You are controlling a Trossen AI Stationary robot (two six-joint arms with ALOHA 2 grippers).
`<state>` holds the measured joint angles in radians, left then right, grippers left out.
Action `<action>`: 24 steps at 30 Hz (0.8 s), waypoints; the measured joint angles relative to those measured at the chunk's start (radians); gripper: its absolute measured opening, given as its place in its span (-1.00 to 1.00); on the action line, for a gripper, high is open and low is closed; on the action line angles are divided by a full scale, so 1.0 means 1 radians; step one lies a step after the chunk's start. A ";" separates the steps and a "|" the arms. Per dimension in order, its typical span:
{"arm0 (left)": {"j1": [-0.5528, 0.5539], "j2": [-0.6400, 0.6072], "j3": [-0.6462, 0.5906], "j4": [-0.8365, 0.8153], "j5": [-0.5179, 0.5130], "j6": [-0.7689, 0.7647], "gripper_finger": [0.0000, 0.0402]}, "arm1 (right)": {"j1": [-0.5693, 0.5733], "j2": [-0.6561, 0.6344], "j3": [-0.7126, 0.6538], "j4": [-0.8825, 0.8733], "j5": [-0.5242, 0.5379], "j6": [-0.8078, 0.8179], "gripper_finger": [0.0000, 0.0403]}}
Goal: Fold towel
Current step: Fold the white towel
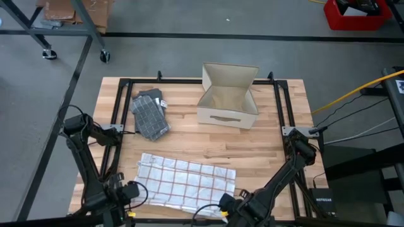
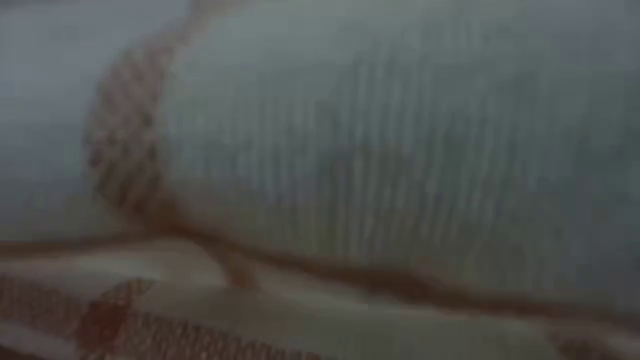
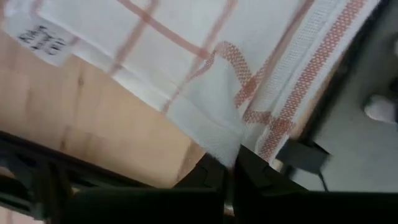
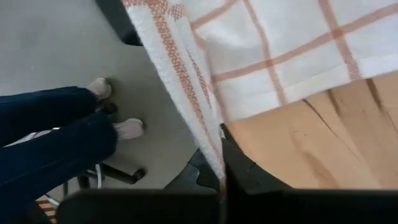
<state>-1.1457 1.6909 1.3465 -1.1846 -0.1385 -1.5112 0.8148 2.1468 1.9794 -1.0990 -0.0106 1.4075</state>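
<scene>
- Filling the low view, pressed close to the lens, is blurred white cloth with a reddish woven band [image 2: 330, 270]; nothing else can be made out there.
- From above, that cloth is the towel [image 1: 183, 183], white with thin red checks, lying spread near the front edge of the wooden table [image 1: 265, 142], its long side running left to right.
- Left gripper [image 1: 129, 192] sits at the towel's front-left corner. Only the left wrist view shows the grip: the dark fingers [image 3: 208, 177] are clenched on a pinched-up corner of towel [image 3: 217, 124], with the red-banded hem running beside it and a small white label [image 3: 42, 42] on the cloth farther off.
- Right gripper [image 1: 228, 203] sits at the towel's front-right corner. Its wrist view shows the fingers [image 4: 239, 168] closed tight on the hem edge [image 4: 186, 81], which hangs over the table's front edge.
- The right wrist view sees past the table to the floor, where a person's legs in dark trousers [image 4: 56, 137] and light shoes [image 4: 127, 129] stand.
- Only the high view shows the back of the table: an open cardboard box [image 1: 228, 96] stands upright there, and a folded grey checked cloth [image 1: 150, 113] lies to its left, well apart from the towel.
</scene>
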 joint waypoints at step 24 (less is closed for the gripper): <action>0.094 0.000 -0.171 -0.057 -0.060 -0.016 -1.00 | -0.122 0.000 -0.112 -0.132 0.052 -0.160 -1.00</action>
<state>-1.0517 1.6909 1.1751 -1.2415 -0.1982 -1.5268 0.6931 2.1471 1.8675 -1.2311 0.0410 1.2480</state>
